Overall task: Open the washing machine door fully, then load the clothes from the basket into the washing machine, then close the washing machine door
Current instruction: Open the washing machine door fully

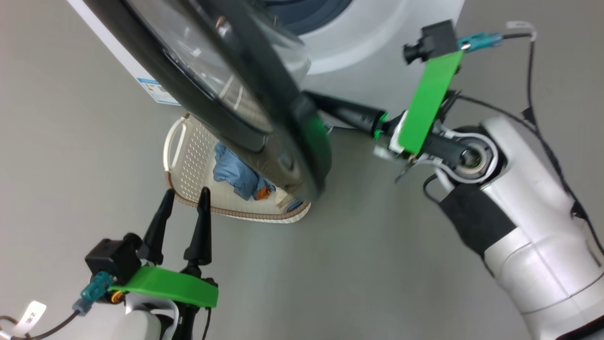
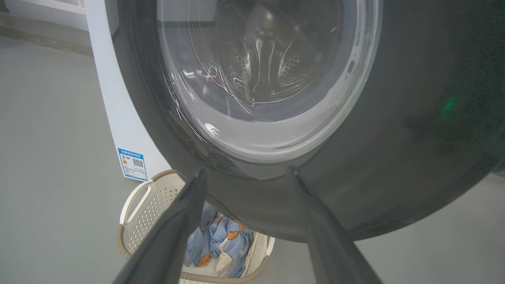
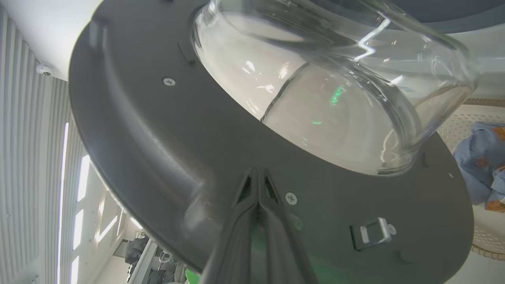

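Note:
The washing machine door (image 1: 264,85) stands partly open from the white washing machine (image 1: 377,42), its glass bowl (image 3: 335,98) bulging inward. My right gripper (image 1: 321,101) is shut with nothing in it, its joined tips (image 3: 258,173) pressed against the door's inner black rim near the latch (image 3: 373,232). Low on the floor side, my left gripper (image 1: 185,193) is open, its fingers (image 2: 189,205) pointing at the door's outer face (image 2: 414,138). The basket (image 1: 188,156) sits on the floor under the door, holding the light-blue clothes (image 1: 236,174), partly hidden by the rim.
Grey floor (image 1: 71,141) spreads left of the basket and toward me. A blue label (image 2: 132,163) marks the machine's white side panel. My right forearm (image 1: 519,226) reaches in from the right. The basket (image 2: 146,213) and clothes (image 2: 221,240) lie just beyond my left fingers.

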Controlling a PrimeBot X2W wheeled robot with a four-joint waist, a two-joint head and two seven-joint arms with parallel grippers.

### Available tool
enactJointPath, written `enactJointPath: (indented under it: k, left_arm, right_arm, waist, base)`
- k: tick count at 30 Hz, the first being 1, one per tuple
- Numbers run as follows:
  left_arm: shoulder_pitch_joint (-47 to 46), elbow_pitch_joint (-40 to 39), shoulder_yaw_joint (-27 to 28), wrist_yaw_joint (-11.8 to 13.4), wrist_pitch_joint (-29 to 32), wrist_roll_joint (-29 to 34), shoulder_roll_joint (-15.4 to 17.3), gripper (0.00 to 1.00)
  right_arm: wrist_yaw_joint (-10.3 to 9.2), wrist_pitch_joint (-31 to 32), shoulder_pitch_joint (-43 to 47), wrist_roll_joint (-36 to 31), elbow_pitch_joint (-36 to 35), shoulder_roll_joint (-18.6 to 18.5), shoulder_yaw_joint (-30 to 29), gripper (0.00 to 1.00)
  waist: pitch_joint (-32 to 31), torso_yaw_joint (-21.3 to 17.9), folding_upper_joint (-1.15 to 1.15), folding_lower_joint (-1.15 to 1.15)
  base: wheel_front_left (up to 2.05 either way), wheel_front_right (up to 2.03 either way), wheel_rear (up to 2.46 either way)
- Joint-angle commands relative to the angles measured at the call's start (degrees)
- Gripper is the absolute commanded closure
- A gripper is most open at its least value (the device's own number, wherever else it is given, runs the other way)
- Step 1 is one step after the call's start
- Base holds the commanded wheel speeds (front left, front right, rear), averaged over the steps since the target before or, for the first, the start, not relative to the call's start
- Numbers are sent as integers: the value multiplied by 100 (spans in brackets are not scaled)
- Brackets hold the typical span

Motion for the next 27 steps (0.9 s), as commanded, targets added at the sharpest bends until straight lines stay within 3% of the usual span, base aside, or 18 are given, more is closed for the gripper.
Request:
enactJointPath:
  k: [1,9,17,18,19,20,21,22,27]
  left_arm:
    - [64,-129,215,-9,-37,68,132,0]
    - [133,-170,270,-9,-37,108,145,0]
    - [188,-147,311,-9,-37,129,171,0]
    - [197,-140,299,-9,-37,125,184,0]
    - [204,-125,289,-9,-37,127,203,0]
    - [204,-125,289,-9,-37,127,203,0]
    - [212,-109,285,-9,-37,129,221,0]
    - [223,-96,289,-9,-37,129,237,0]
    - [291,-64,321,-9,-37,124,323,0]
  right_arm:
    - [18,64,157,48,-250,268,131,100]
    - [18,131,438,0,-453,471,434,100]
    - [18,-122,567,-115,-408,424,390,100]
    - [18,-182,595,-142,-405,395,374,79]
    - [18,-255,627,-185,-405,354,362,64]
    - [18,-255,627,-185,-405,354,362,64]
    - [18,-334,673,-229,-397,311,356,22]
    - [18,-413,731,-273,-368,265,355,0]
    - [18,-857,1078,-490,-143,32,407,0]
  waist:
    - [-56,42,0,0]
    - [-146,118,0,0]
    - [-294,71,0,0]
    - [-324,54,0,0]
    - [-357,34,0,0]
    - [-357,34,0,0]
    - [-398,12,0,0]
    - [-434,-17,0,0]
    - [-623,-176,0,0]
  base:
    - [0,0,0]
    - [0,0,0]
    - [0,0,0]
    - [0,0,0]
    - [0,0,0]
    - [0,0,0]
    - [0,0,0]
    - [0,0,0]
    - [0,0,0]
